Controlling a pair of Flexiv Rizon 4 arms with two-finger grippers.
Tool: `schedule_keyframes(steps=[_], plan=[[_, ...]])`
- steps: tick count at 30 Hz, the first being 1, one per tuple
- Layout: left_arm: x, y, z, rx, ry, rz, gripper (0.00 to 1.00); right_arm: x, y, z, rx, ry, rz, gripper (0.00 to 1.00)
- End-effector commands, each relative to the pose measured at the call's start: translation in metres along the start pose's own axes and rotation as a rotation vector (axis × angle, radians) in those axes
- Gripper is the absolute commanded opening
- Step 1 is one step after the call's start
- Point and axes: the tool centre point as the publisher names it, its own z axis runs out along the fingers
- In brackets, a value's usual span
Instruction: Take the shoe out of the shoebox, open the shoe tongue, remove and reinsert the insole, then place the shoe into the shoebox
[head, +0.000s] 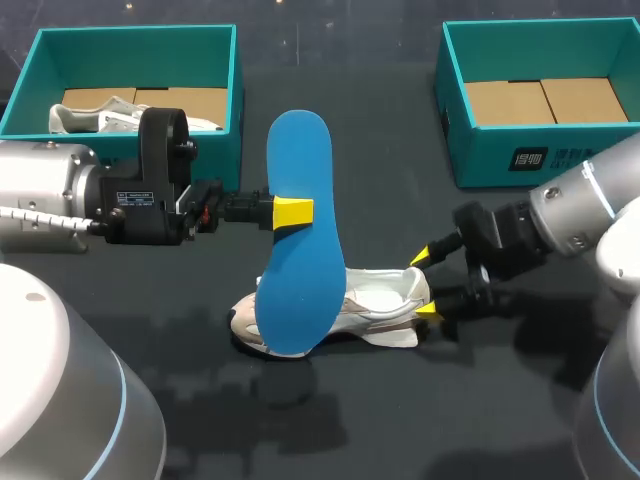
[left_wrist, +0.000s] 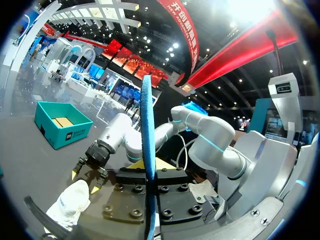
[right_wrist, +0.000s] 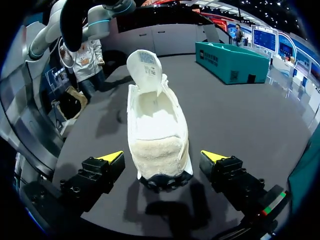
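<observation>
A long blue insole (head: 298, 240) hangs above the table, held by its edge in my left gripper (head: 291, 213), which is shut on it. In the left wrist view the insole (left_wrist: 146, 130) is seen edge-on, rising from between the gripper's (left_wrist: 150, 167) fingers. Under it a white shoe (head: 365, 300) lies on the dark table, its tongue (right_wrist: 145, 65) folded up and its inside bare (right_wrist: 155, 117). My right gripper (head: 427, 283) stands open at the heel (right_wrist: 160, 160), one finger on each side and neither touching it.
A teal shoebox (head: 140, 90) at the back left holds another white shoe (head: 95, 118). A second teal shoebox (head: 540, 100) with a cardboard floor stands at the back right. The dark table (head: 480, 400) stretches in front of the shoe.
</observation>
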Motion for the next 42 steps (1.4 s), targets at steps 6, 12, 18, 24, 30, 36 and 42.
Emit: schedule_keyframes(steps=[6, 12, 18, 24, 30, 36, 42], plan=[[0.000, 0.001, 0.001, 0.002, 0.000, 0.000, 0.00, 0.002, 0.003, -0.002, 0.102, -0.003, 0.002, 1.00], [0.000, 0.001, 0.001, 0.002, 0.000, 0.000, 0.00, 0.002, 0.014, -0.004, 0.196, -0.038, -0.020, 1.00], [0.000, 0.001, 0.001, 0.002, 0.000, 0.000, 0.00, 0.005, 0.027, -0.006, 0.359, -0.047, 0.027, 1.00], [0.000, 0.001, 0.001, 0.002, 0.000, 0.000, 0.00, 0.007, 0.032, -0.007, 0.499, -0.051, 0.110, 1.00], [0.000, 0.001, 0.001, 0.002, 0.000, 0.000, 0.00, 0.007, 0.032, -0.007, 0.499, -0.051, 0.110, 1.00], [0.000, 0.001, 0.001, 0.002, 0.000, 0.000, 0.00, 0.010, 0.048, -0.001, 0.584, -0.078, 0.100, 1.00], [0.000, 0.001, 0.001, 0.002, 0.000, 0.000, 0.00, 0.010, 0.054, 0.000, 0.655, -0.077, 0.104, 1.00]])
